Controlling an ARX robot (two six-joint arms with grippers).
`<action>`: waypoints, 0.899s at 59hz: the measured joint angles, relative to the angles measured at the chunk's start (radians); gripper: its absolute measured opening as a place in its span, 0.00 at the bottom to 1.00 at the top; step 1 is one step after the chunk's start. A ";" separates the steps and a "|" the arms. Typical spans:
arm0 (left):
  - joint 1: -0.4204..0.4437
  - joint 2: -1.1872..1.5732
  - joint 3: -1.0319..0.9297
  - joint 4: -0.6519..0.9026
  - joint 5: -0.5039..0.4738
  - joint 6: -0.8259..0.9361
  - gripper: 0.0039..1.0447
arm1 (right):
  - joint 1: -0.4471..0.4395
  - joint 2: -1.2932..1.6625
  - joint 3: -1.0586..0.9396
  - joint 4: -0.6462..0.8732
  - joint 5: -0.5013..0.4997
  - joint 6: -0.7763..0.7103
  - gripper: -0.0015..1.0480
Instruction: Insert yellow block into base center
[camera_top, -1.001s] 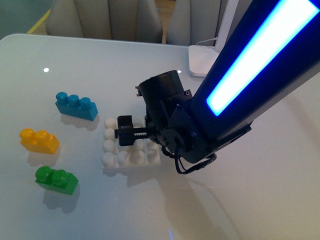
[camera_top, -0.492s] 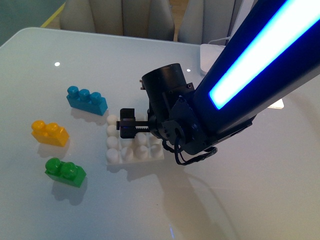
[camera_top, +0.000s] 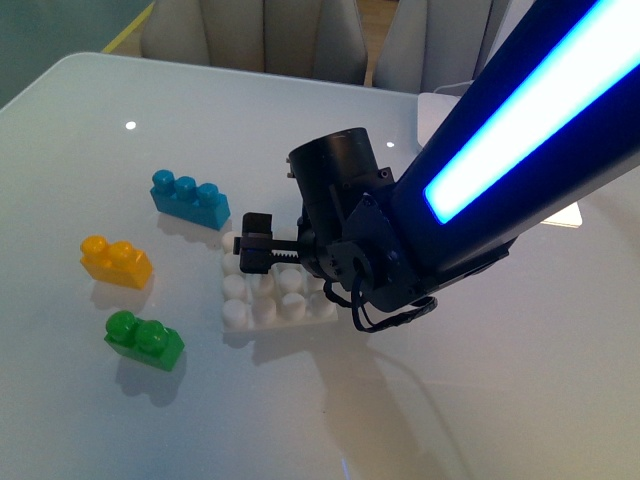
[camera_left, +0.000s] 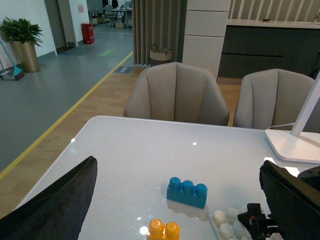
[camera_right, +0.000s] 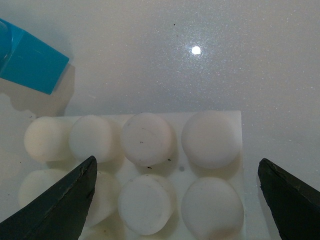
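The yellow block (camera_top: 117, 261) lies on the white table left of the base; it also shows in the left wrist view (camera_left: 164, 231), cut by the picture's edge. The white studded base (camera_top: 262, 298) lies mid-table, partly covered by my right arm. My right gripper (camera_top: 252, 250) hovers open and empty over the base, whose studs (camera_right: 147, 139) fill the right wrist view between the open fingers (camera_right: 62, 205). My left gripper (camera_left: 180, 205) is open and empty, well above the table, looking across it toward the chairs; it is out of the front view.
A blue three-stud brick (camera_top: 190, 198) lies behind the yellow block, also in the left wrist view (camera_left: 186, 192). A green two-stud brick (camera_top: 144, 339) lies in front of it. A white lamp foot (camera_left: 295, 146) stands at the back right. Chairs (camera_left: 176, 93) stand beyond the table's far edge.
The front view has shifted, so the bricks and base sit further right in the picture. My right gripper stays open over the base.
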 joint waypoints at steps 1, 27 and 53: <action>0.000 0.000 0.000 0.000 0.000 0.000 0.93 | 0.000 -0.003 -0.006 0.005 0.000 0.005 0.92; 0.000 0.000 0.000 0.000 0.000 0.000 0.93 | 0.000 -0.051 -0.101 0.071 -0.021 0.081 0.92; 0.000 0.000 0.000 0.000 0.000 0.000 0.93 | 0.000 -0.050 -0.108 0.126 -0.077 0.185 0.92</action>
